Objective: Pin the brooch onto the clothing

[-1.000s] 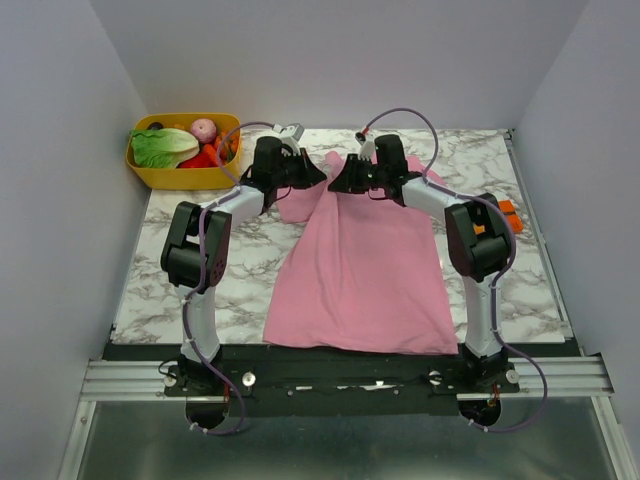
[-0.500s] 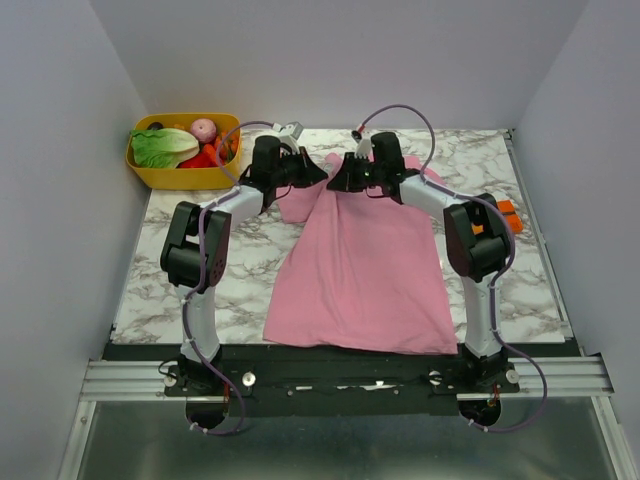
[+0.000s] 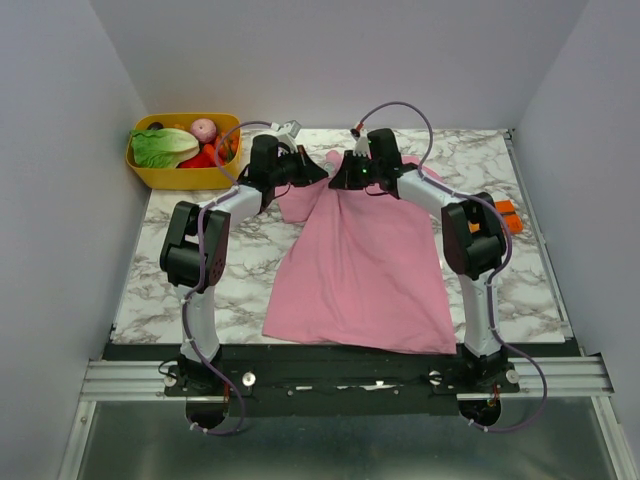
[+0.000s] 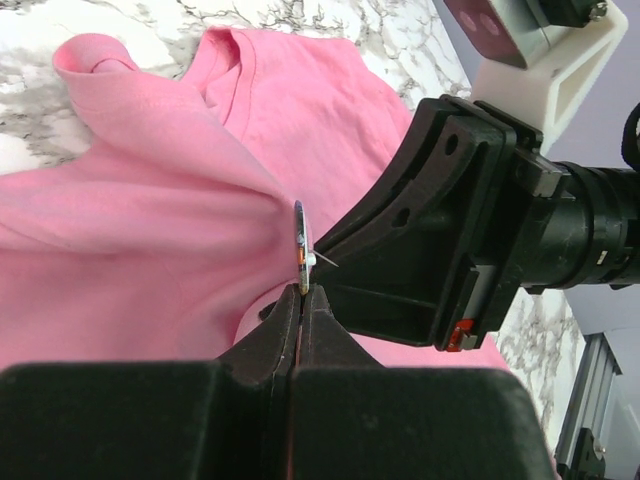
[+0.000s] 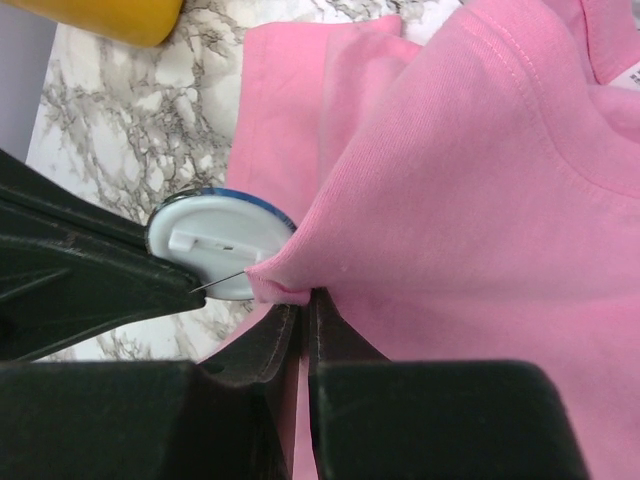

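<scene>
Brooch (image 5: pixel 215 235): held on edge at the tips of the left gripper (image 4: pixel 302 290), whose jaws are pressed together on its rim. Its white back and bare pin face the shirt (image 3: pixel 360 260). Pin tip lies at a raised fold near the collar; whether it has pierced the cloth cannot be told. Right gripper (image 5: pixel 303 297): jaws narrow, pinching that fold. Shirt otherwise lies flat on the table (image 3: pixel 240 270), with both grippers meeting at its far end.

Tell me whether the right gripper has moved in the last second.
Yes, slightly: the right gripper edged left and farther back, toward the yellow bin's side.
</scene>
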Available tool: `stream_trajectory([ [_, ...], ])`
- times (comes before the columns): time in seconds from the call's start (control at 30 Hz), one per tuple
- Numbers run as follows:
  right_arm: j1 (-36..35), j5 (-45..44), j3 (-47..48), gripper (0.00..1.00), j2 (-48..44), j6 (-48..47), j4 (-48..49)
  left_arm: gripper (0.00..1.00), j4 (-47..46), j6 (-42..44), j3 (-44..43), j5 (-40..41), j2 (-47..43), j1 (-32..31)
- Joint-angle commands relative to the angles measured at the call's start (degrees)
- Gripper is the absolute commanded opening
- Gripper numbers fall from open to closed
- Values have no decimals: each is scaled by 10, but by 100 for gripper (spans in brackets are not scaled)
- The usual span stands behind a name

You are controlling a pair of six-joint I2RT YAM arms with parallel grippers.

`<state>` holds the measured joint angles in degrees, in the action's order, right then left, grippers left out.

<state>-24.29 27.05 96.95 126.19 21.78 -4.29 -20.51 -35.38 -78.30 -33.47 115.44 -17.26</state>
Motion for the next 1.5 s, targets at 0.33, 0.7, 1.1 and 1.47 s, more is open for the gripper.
stream_trajectory([
  [0.33,-11,-27,5,18,11,-32,-54,0,-47,-17,-23,-54,-18,-12],
  [0.7,-7,-30,-119,80,-164,-89,0,0,6,44,-31,-45,-6,-5],
  [1.1,101,204,-208,95,-208,-69,173,0,19,108,-23,-90,1,6],
  [1.47,107,310,-192,90,-162,-84,233,0,24,186,-26,-213,1,8],
])
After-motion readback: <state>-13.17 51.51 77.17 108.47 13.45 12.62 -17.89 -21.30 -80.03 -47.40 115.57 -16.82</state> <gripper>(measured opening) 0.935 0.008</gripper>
